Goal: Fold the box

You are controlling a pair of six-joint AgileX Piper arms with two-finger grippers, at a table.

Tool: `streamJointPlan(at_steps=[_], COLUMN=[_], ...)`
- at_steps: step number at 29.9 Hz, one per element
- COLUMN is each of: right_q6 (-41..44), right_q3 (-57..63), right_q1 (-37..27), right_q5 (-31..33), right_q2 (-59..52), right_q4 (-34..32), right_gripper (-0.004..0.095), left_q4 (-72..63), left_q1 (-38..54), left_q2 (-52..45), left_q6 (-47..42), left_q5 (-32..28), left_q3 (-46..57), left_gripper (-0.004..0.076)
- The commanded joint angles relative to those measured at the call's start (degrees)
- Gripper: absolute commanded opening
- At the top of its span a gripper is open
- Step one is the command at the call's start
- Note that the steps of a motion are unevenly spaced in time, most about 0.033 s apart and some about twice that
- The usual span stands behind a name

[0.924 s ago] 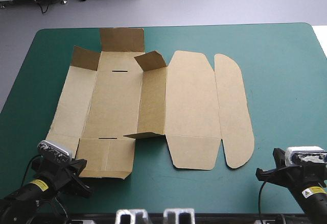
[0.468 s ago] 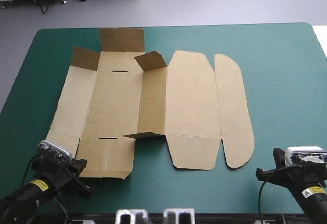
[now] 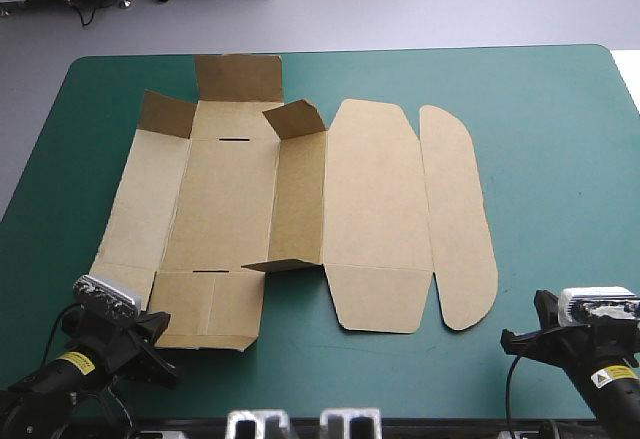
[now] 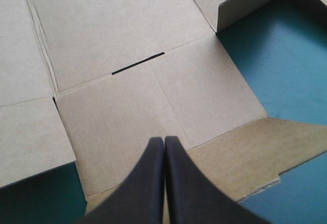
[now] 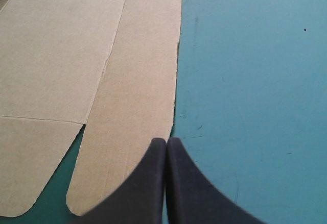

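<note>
The brown box (image 3: pixel 300 204) lies spread out as a cut sheet on the teal-green table (image 3: pixel 560 149). Its left half has a few small flaps partly raised; its right half, the lid and rounded tuck flap (image 3: pixel 458 214), lies flat. My left gripper (image 4: pixel 164 141) is shut, hovering at the near-left flap (image 4: pixel 153 106) of the box, by the slot (image 4: pixel 138 64). My right gripper (image 5: pixel 166 141) is shut too, at the near end of the rounded flap (image 5: pixel 138 96), its tips just past that flap's right edge. Neither gripper holds anything.
Bare teal-green cover (image 5: pixel 255 81) stretches to the right of the box. The table's far edge (image 3: pixel 340 53) lies beyond the raised far flap (image 3: pixel 238 77).
</note>
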Motion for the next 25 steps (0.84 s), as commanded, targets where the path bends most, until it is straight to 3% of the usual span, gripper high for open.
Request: streamJointPlan(at_steps=[1,5,9,17,25], right_q6=[0.0,0.0,0.0,0.0,0.0], right_q3=[-1.4,-1.4,-1.4,-1.4,-1.4], right_q1=[0.2,0.2,0.2,0.2,0.2], right_q5=[-4.1,-4.1,-4.1,-4.1,-4.1], right_q2=[0.7,0.7,0.7,0.7,0.7], right_q4=[1.1,1.1,1.1,1.1,1.1], right_gripper=[-0.0020,-0.0020,-0.0020,-0.0019,-0.0020], left_q4=[-1.5,-0.6,2.4,6.6,19.1], left_q1=[-0.1,-0.1,0.1,0.1,1.0], left_q2=[0.4,1.7,7.7,28.5,50.0], left_q6=[-2.0,-4.7,-6.5,-7.3,-17.0], left_q5=[-3.7,-4.9,-4.0,0.6,0.7], left_q3=[-1.6,-6.1,-16.9,-37.0,-48.0], left_gripper=[-0.0010,-0.0010,-0.0010,-0.0010,-0.0010])
